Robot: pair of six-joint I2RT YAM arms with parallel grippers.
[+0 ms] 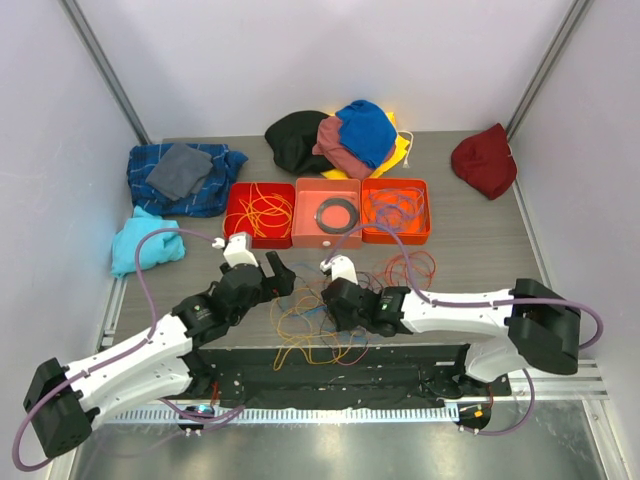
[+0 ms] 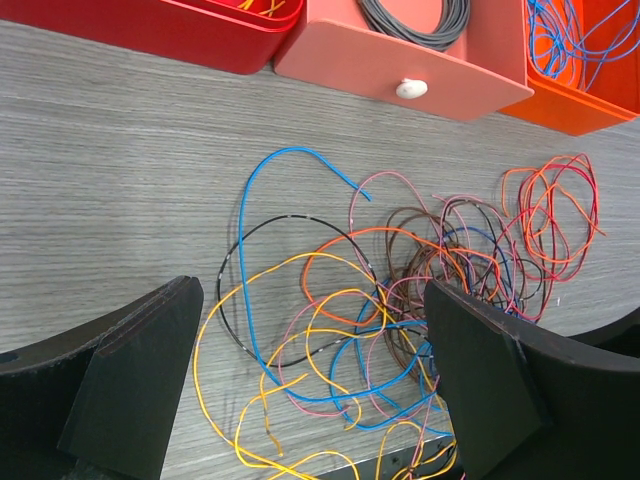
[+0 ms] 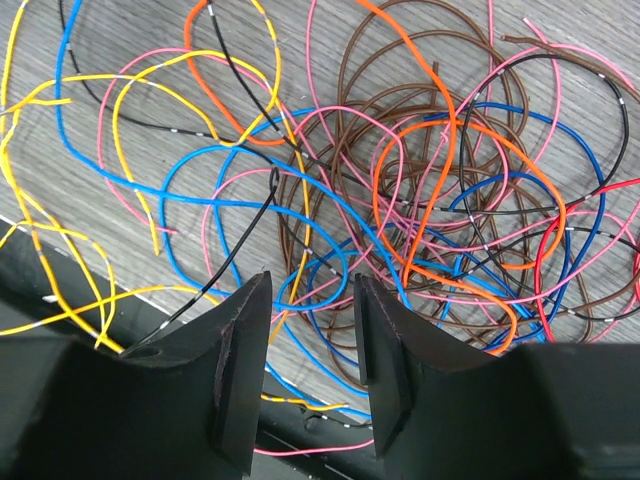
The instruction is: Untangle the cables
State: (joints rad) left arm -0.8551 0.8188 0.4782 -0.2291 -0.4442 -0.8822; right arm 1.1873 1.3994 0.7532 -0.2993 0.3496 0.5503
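The cables (image 1: pixel 312 325) lie in a loose tangle of blue, yellow, orange, pink, brown and black wire on the grey table, between my two grippers. Some yellow strands hang over the table's near edge. My left gripper (image 1: pixel 277 272) hovers just left of the tangle with its fingers wide open; in the left wrist view the gripper (image 2: pixel 312 300) has the cables (image 2: pixel 400 300) on the table under its empty gap. My right gripper (image 1: pixel 333 303) hangs above the tangle's right part. In the right wrist view the gripper (image 3: pixel 312 282) stands open over the cables (image 3: pixel 400 200), gripping nothing.
Three bins stand behind the tangle: a red one (image 1: pixel 232 212) with orange wires, a coral one (image 1: pixel 303 228) with a black ring (image 1: pixel 337 212), an orange one (image 1: pixel 425 215) with blue and red wires. Heaps of cloth (image 1: pixel 185 175) (image 1: pixel 340 135) (image 1: pixel 485 160) lie further back. A black rail (image 1: pixel 330 365) runs along the near edge.
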